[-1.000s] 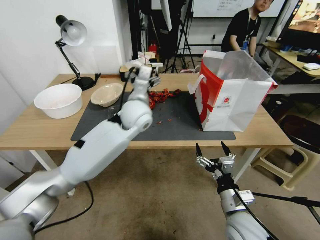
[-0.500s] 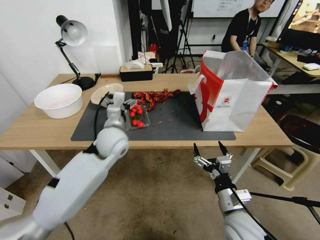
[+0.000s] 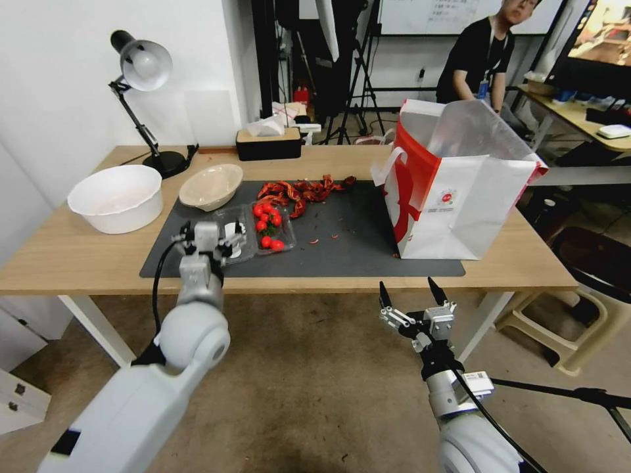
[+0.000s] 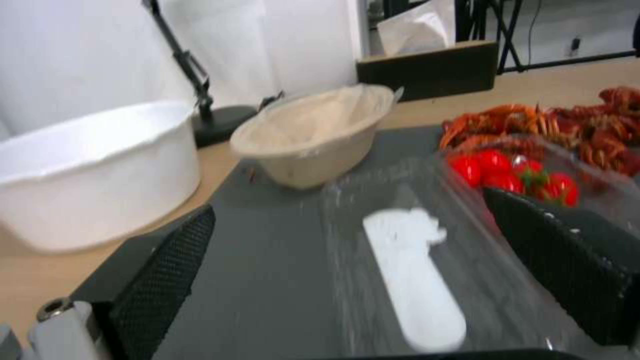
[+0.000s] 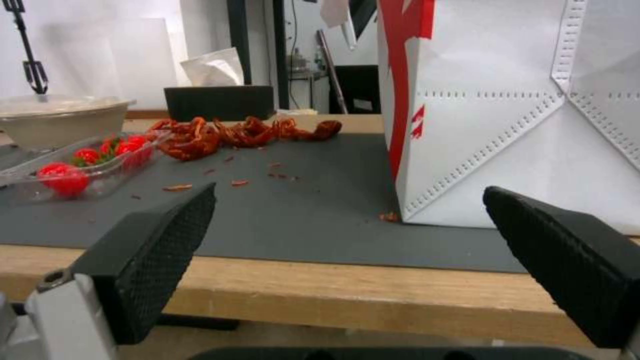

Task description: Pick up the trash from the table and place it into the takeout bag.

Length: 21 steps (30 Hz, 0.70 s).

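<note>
L gripper point(image 3: 205, 238), jaws apart, is hovering at the mat's point(image 3: 355, 249) front edge beside the clear tray point(image 3: 263, 226); R gripper point(image 3: 409, 297), jaws apart, is waiting just in front of the table point(image 3: 79, 256).

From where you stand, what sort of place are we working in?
Probably a lab or office set up for trials: a light-wood table with a desk lamp, tripods and a whiteboard behind, and a monitor on another desk.

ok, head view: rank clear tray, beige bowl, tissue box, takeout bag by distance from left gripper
1. Clear tray, just beyond the open left gripper.
2. Beige bowl, farther back on the mat's corner.
3. Tissue box, table's far edge.
4. Takeout bag, far right side.
</note>
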Motion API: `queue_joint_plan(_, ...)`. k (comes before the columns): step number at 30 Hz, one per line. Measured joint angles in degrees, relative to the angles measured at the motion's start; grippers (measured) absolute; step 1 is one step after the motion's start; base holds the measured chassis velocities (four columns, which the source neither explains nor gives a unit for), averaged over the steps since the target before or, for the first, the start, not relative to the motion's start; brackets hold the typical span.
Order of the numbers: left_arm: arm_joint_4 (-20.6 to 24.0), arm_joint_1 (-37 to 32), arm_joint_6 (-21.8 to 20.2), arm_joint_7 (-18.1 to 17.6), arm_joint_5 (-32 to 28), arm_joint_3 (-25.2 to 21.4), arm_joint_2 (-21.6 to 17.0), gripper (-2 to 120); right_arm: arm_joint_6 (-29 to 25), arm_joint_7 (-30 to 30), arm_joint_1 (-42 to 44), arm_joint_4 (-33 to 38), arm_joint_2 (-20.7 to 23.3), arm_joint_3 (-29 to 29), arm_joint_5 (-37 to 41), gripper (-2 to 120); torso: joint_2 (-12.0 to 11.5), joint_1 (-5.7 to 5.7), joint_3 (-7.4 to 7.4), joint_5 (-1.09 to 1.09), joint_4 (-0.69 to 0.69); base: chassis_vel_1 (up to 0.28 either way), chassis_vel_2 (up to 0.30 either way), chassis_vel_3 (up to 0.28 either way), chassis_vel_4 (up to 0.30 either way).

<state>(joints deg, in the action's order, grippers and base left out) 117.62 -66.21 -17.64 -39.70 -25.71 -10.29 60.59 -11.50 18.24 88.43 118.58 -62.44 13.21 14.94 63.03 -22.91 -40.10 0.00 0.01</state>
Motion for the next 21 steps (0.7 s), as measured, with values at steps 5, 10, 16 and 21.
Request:
queue_joint_plan(5,1.4,-4.5,1.6,0.6,1.9,-2.6,2.4,100,0.0,-0.1,-0.1,0.0,0.1,0.0,0.2,100,0.0,0.00,0.00,0.00,0.00,0.000,0.000,0.000,0.000)
queue_joint_plan(10,1.5,-5.1,2.1,1.2,2.2,-3.9,2.8,100,0.0,-0.1,-0.1,0.0,0.1,-0.1,0.2,100,0.0,0.00,0.00,0.01,-0.01,0.000,0.000,0.000,0.000)
queue_joint_plan(16,2.0,-6.0,2.1,1.5,1.9,-4.8,2.6,100,0.0,-0.2,-0.1,0.0,0.1,-0.1,0.3,100,0.0,0.00,0.00,0.00,-0.01,0.000,0.000,0.000,0.000)
queue_joint_plan(21,2.2,-6.6,2.1,1.5,1.8,-5.4,2.3,100,0.0,-0.2,-0.1,0.0,0.1,-0.1,0.4,100,0.0,0.00,0.00,0.01,0.00,0.000,0.000,0.000,0.000)
